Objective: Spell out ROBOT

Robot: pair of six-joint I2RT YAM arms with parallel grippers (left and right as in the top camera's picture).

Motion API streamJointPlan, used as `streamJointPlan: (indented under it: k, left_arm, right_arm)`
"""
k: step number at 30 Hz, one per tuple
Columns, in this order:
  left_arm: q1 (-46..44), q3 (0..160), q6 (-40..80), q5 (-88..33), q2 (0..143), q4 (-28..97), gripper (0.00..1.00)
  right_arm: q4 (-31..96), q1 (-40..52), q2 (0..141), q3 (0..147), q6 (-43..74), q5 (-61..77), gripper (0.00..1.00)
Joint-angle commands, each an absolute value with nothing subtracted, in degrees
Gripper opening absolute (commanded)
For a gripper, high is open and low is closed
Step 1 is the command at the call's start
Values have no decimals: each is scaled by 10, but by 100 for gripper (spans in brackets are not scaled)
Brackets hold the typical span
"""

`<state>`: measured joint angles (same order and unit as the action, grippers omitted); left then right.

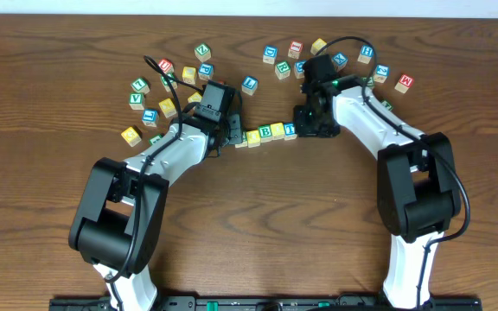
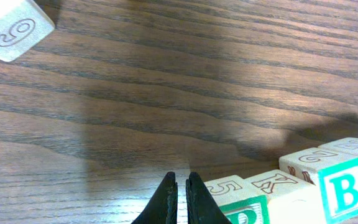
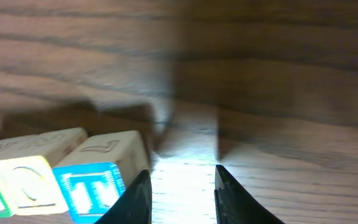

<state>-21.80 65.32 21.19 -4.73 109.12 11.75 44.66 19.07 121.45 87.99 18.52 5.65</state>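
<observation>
Wooden table (image 1: 258, 216), overhead view: spare blocks (image 1: 202, 52) lie in an arc along the far side, well apart from the row (image 1: 265, 133) at centre.

Row position: between the two grippers, blocks touching side by side. The count reads as five. B (image 2: 344, 190), O (image 3: 27, 183) and T (image 3: 92, 186) are legible in that order. The two letters at the left end are too cropped to confirm.

Left gripper (image 2: 180, 182): fingers together, nothing held, tips low at the row's left end, likely set there to square it.

Right gripper (image 3: 182, 190): fingers apart, empty, just beside T, one finger near the block's side.

Judgement: the spelling looks complete or nearly so. Check the first two letters before you withdraw. Lift straight up so neither finger nudges the line.
</observation>
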Motion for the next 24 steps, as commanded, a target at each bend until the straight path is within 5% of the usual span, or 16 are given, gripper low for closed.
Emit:
streamJointPlan:
  k: [1,24]
  left_arm:
    - [-216,651,217,-34,1090,119,8]
    - [-158,652,319,-34,1090,201,8]
  right_arm:
    - [445,206,1202,876,171,63,27]
    - [439,201,1201,903,144,62,31]
